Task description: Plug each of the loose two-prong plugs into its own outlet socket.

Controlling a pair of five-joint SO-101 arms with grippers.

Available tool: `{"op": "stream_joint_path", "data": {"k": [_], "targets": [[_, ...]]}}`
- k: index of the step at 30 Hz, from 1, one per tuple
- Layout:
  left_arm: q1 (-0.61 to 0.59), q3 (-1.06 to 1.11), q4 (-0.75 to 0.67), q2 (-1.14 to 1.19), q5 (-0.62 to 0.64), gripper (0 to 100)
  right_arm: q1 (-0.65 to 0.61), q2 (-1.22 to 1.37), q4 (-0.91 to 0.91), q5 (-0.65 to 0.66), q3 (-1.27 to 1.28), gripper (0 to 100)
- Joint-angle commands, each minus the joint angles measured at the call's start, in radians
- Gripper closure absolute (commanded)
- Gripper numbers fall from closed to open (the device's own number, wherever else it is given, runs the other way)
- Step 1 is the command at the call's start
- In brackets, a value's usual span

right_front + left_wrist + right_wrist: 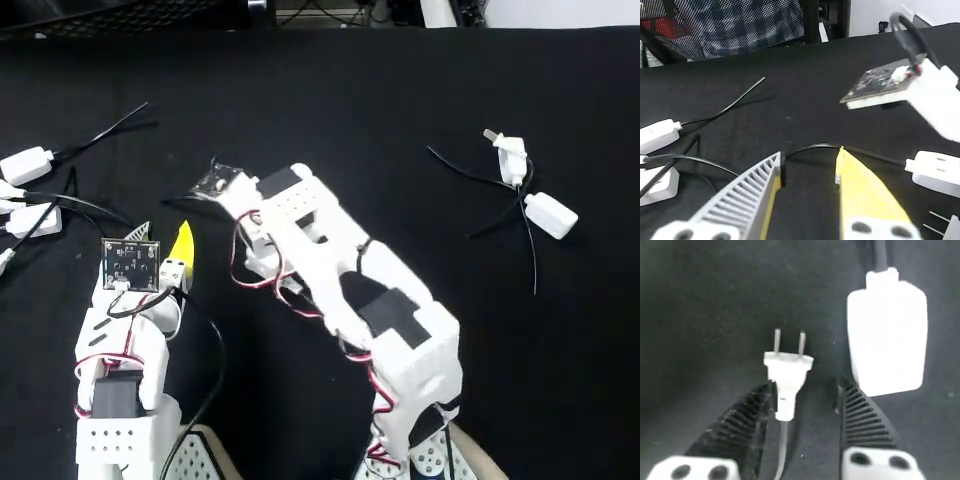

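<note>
A loose white two-prong plug [785, 375] lies on the black table, prongs pointing away, between the fingers of my open right gripper [805, 387]. A white outlet socket [887, 340] lies right beside it. In the high view the right gripper [215, 185] is at the table's left-centre. My left gripper [809, 155] stands open close by, with a thin black cable [810, 147] crossing between its grey and yellow fingertips. From the left wrist the same socket [935, 170] and plug prongs [940, 220] show under the right arm's wrist [935, 100]. Another plug [512, 155] and socket [550, 213] lie far right.
More white sockets [25, 165] [35, 218] with black cables lie at the table's left edge, also seen from the left wrist as sockets [657, 135] [655, 185]. The right arm [340, 280] stretches diagonally across the middle. A mesh chair [730, 25] stands behind the table.
</note>
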Motion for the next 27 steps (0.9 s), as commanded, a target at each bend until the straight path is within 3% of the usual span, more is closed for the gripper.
{"op": "stream_joint_path", "data": {"k": [1,10,19,24,27], "targets": [[-0.012,0.016,-0.002,-0.003,0.008,82,-0.046,-0.027,0.061,-0.002,-0.065,81.4],[-0.012,0.016,-0.002,-0.003,0.008,82,-0.032,0.027,0.021,0.008,-0.047,81.4],[-0.012,0.016,-0.002,-0.003,0.008,82,0.069,0.133,0.026,0.008,-0.047,81.7],[-0.012,0.016,-0.002,-0.003,0.008,82,0.074,0.139,0.026,0.008,-0.051,98.6],[-0.012,0.016,-0.002,-0.003,0.008,82,0.072,0.137,0.026,0.008,-0.061,97.8]]}}
